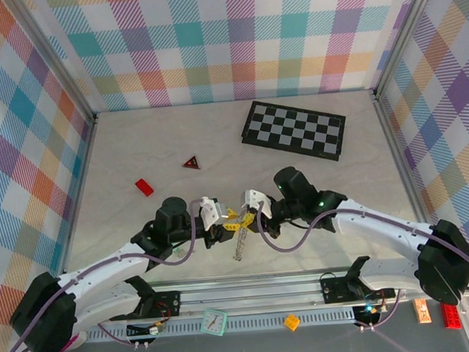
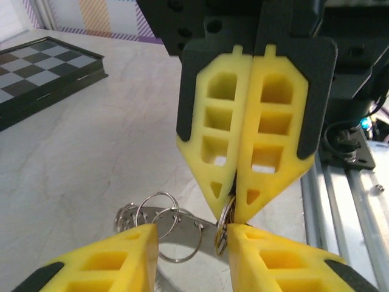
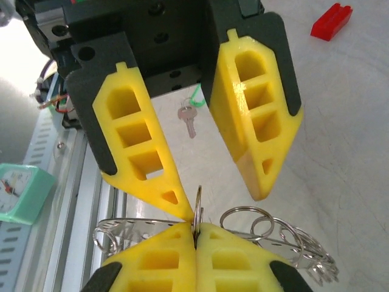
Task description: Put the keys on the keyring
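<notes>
Right gripper (image 3: 196,227) clenched on keyring (image 2: 196,226) split loop; left gripper (image 3: 222,202) released. Hold loop edge-up, steady; left should fetch green-tagged key (image 3: 189,121).

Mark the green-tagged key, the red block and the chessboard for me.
green-tagged key (image 3: 188,123), right wrist view, on its silver blade.
red block (image 3: 331,21), right wrist view, middle of its top.
chessboard (image 1: 294,130), top external view, centre of the board.

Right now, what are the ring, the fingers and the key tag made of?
The ring looks like metal: bright silver, mirror glints. The fingers look like matte yellow plastic, pocketed, possibly printed. The key tag is likely plastic, bright green, too small to be sure.
</notes>
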Action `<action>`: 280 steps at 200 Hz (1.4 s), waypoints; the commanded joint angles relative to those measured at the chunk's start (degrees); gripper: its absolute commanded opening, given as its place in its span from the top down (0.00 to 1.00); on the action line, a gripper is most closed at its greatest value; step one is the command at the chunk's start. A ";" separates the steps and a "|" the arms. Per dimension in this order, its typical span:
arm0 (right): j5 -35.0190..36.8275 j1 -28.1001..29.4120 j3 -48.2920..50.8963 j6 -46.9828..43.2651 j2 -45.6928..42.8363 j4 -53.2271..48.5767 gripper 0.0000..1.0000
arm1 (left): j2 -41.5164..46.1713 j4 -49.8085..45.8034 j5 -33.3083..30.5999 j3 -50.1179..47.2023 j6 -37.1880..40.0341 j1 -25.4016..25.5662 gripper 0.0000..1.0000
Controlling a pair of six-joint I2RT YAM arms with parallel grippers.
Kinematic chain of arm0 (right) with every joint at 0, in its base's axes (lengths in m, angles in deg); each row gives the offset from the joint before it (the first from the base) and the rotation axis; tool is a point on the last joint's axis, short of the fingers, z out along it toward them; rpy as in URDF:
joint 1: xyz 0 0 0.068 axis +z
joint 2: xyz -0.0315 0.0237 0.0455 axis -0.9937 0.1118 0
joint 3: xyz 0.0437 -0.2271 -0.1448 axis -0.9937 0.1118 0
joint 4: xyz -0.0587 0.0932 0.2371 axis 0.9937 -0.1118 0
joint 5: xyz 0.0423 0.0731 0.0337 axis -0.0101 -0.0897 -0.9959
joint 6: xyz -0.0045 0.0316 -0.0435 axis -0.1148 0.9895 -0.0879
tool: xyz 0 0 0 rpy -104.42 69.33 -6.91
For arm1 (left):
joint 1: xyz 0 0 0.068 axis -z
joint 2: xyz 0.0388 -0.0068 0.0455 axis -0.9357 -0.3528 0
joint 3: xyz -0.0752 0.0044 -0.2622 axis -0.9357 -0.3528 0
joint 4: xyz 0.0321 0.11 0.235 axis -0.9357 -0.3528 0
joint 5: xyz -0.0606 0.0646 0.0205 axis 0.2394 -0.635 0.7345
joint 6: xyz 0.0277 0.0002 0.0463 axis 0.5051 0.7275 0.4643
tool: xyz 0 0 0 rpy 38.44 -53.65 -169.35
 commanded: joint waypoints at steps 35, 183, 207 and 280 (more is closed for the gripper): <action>6.48 2.40 -12.50 -11.81 5.25 -18.97 1.00 | -0.29 -13.22 -0.17 6.77 5.09 0.67 0.68; -3.86 -1.57 -4.64 -1.09 -1.52 -3.66 0.69 | 0.67 -6.49 4.55 4.05 3.87 0.74 1.00; -5.62 -2.29 0.59 3.24 -3.40 4.22 0.66 | 1.47 -3.45 5.09 2.47 2.45 0.76 1.00; -7.29 -2.29 3.08 4.04 -1.52 7.42 0.69 | 2.54 2.38 5.54 -0.51 -0.10 0.75 1.00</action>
